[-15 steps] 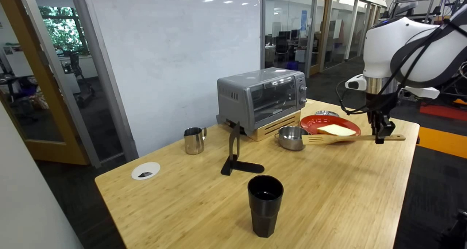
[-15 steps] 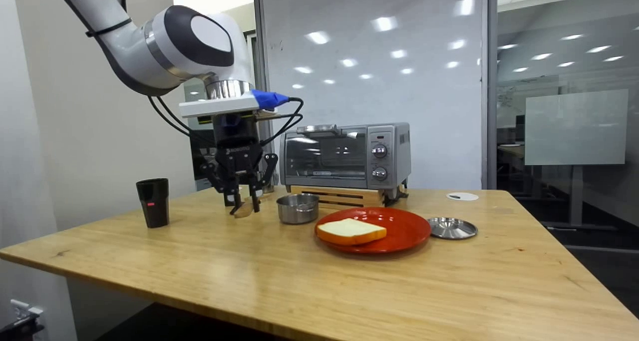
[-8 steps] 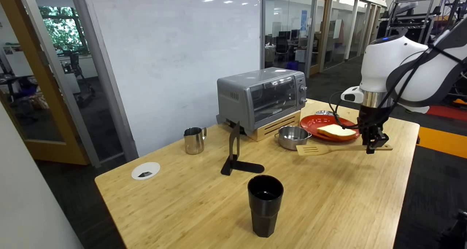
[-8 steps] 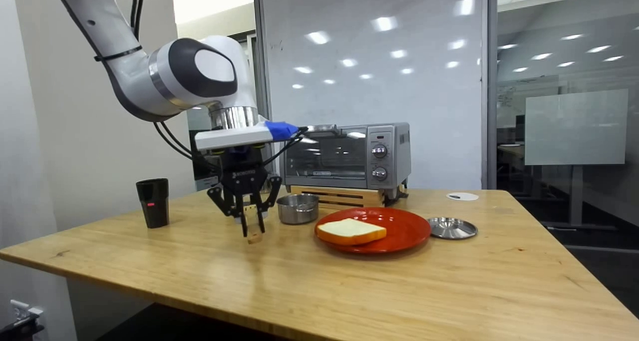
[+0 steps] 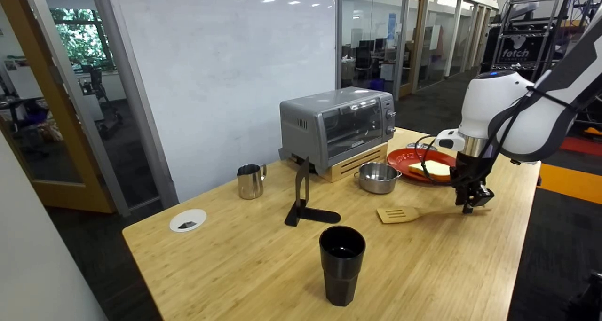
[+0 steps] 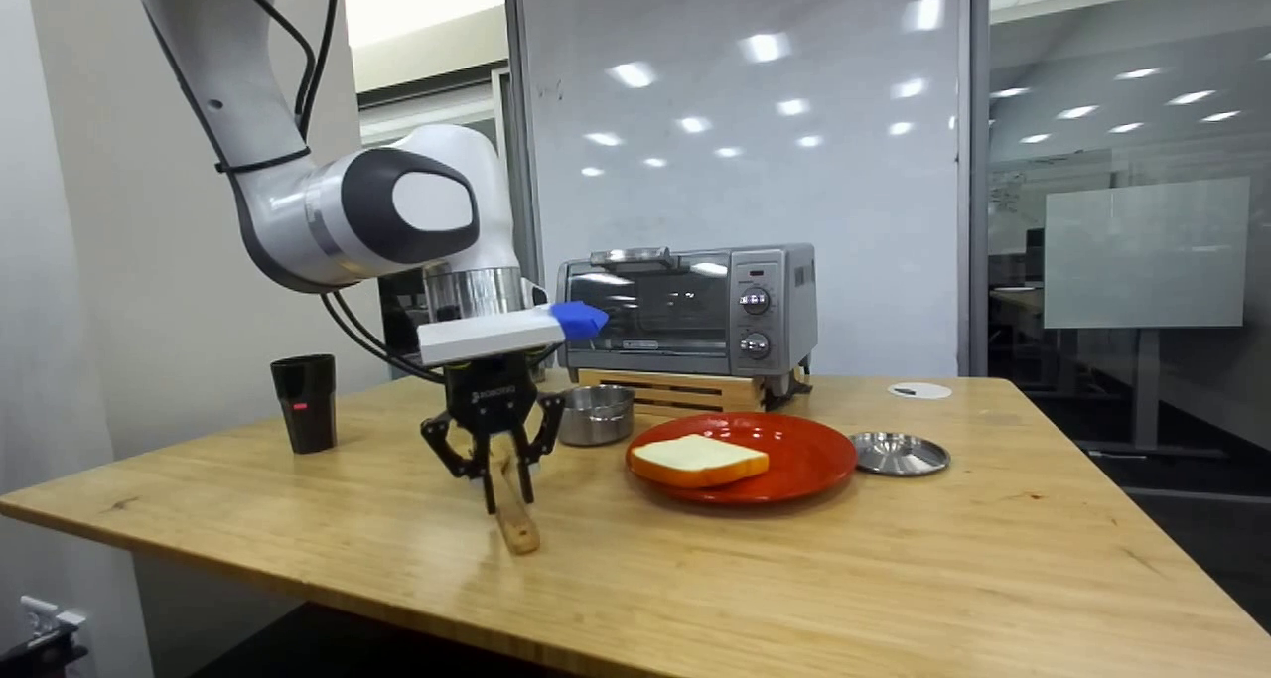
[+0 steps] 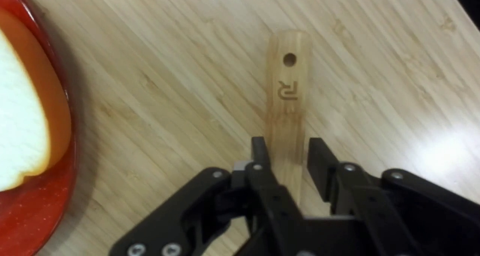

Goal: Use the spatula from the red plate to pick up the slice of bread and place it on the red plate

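Observation:
The spatula (image 5: 399,215) is tan wood with a slotted blade and lies flat on the table. Its handle end also shows in an exterior view (image 6: 517,527) and in the wrist view (image 7: 288,74). My gripper (image 7: 287,139) points down with a finger on each side of the handle, and a narrow gap shows beside one finger; it also shows in both exterior views (image 5: 466,209) (image 6: 508,504). The slice of bread (image 6: 695,455) lies on the red plate (image 6: 809,455), beside the gripper. Bread (image 7: 22,113) and plate (image 7: 45,211) are cut off in the wrist view.
A metal bowl (image 5: 377,183) stands between the plate and the spatula blade. A toaster oven (image 5: 336,123) is at the back. A metal lid (image 6: 899,454) lies by the plate. A black cup (image 5: 342,264), black stand (image 5: 301,213) and metal pitcher (image 5: 250,184) stand farther along the table.
My gripper has come down and toward the table's near side with the spatula, away from the plate and bowl. The spatula, held in the air earlier, now lies on the table. The bread stays put.

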Motion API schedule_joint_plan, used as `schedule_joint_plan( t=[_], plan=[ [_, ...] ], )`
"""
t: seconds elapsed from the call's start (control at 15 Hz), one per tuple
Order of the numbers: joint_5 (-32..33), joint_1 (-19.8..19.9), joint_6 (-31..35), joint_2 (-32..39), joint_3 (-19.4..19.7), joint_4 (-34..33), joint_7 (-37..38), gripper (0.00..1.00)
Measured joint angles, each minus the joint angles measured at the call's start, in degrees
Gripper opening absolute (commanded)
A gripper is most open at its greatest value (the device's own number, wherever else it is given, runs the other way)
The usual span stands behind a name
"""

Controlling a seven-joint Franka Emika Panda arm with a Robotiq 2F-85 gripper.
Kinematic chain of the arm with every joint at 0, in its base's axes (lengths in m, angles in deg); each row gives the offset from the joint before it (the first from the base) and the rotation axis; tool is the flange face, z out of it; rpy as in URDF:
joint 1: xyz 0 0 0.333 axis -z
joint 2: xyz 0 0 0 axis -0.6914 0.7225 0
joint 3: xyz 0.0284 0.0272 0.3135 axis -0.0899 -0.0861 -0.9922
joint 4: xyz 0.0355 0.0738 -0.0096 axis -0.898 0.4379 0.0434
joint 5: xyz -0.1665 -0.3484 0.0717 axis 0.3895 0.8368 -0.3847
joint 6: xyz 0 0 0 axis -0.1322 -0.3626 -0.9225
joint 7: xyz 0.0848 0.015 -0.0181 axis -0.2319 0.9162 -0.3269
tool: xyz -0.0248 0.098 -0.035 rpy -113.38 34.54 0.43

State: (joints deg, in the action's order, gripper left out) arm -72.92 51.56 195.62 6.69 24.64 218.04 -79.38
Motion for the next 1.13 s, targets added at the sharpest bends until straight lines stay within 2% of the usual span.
schedule_joint_plan(
  t=[0.33,0.8,1.13],
  plan=[
    [-0.46,1.20,0.91,0.74,-1.60,-0.12,-2.68,0.99],
    [-1.77,1.73,0.51,-0.65,-1.92,-1.49,-2.46,1.00],
    [-1.76,1.54,-3.50,-6.20,-1.73,-1.50,1.62,1.00]
  ],
)
